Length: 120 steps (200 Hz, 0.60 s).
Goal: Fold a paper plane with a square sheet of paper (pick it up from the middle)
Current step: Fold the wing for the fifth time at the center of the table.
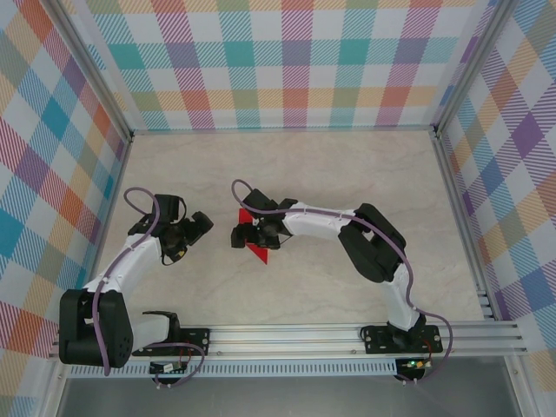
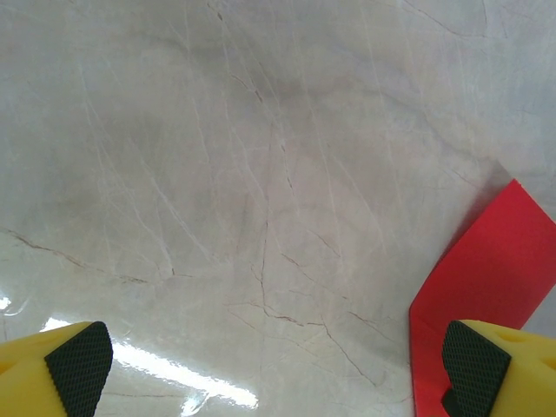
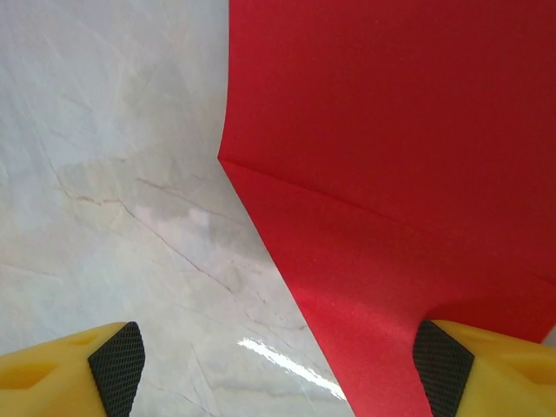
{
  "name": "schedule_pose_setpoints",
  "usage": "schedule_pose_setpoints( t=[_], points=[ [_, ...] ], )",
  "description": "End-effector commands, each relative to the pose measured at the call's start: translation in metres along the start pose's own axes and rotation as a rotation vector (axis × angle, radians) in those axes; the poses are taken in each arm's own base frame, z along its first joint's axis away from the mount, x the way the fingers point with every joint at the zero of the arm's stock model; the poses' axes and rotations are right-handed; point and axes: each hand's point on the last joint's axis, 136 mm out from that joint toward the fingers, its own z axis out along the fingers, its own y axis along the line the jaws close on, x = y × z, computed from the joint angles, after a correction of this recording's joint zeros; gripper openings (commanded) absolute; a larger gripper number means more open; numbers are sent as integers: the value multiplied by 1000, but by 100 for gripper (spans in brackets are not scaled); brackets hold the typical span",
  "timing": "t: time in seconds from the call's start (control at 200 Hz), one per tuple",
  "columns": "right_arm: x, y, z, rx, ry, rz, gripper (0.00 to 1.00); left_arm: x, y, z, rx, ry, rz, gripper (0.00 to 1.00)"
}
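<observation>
The square sheet of paper [image 1: 258, 253] is bright red and lies on the marble table [image 1: 347, 174] at mid-left, with red corners showing on either side of my right gripper [image 1: 242, 234]. In the right wrist view the paper [image 3: 391, 130] shows a straight crease; the right gripper [image 3: 280, 369] is open above its edge, one pad [image 3: 443, 365] over the red and the other over bare table. My left gripper [image 1: 202, 228] stands just left of the sheet. It is open [image 2: 276, 369] over bare marble, with the paper's edge [image 2: 486, 287] beside its right pad. The paper plane is out of view.
Checked walls enclose the table on three sides. An aluminium rail [image 1: 347, 334] with both arm bases runs along the near edge. Bare marble stretches behind and to the right of the arms.
</observation>
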Motion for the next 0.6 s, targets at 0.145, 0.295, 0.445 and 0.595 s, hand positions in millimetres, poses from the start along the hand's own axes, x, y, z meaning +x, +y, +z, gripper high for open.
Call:
schedule_pose_setpoints(
  t=[0.145,0.295,0.445,0.595],
  points=[
    [46,-57,-11,160,217,-280,82,3,-3,2,32,30,10,100],
    [31,-38,-38,65,114,-309,82,9,-18,1,129,48,54,100],
    [7,1,-61,-100,-53,-230,78,13,-26,-2,181,61,74,100],
    [-9,-4,-64,-82,-154,-76,73,19,-33,-3,237,85,75,100]
  ],
)
